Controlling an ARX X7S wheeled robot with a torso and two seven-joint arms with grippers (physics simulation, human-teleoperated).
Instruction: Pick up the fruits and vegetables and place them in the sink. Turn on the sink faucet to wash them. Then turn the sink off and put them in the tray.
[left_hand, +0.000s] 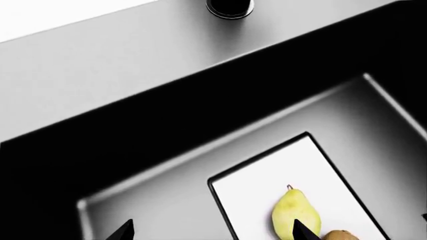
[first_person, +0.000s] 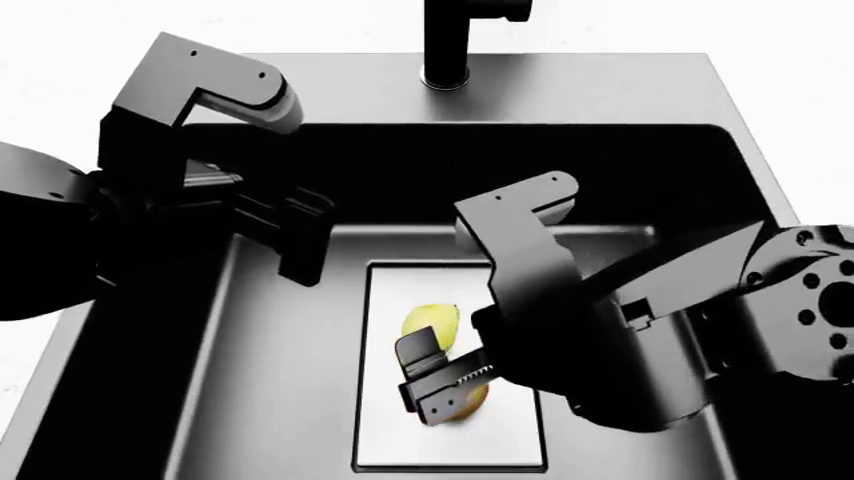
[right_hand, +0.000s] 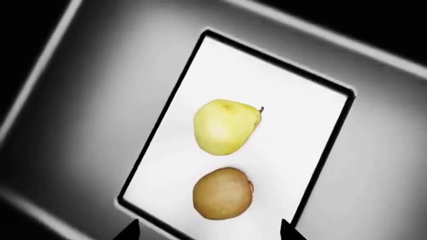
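The smooth yellow-green pear and the dull brown oval fruit lie close together on the pale rectangular drain plate at the bottom of the matte black sink. The right gripper hangs just above them, jaws spread and empty. The left gripper, also parted and empty, hovers over the basin's left side, below the slim black faucet

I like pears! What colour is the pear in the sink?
Yellow-green. The pear shows best in the right wrist view, lying on the pale drain plate.
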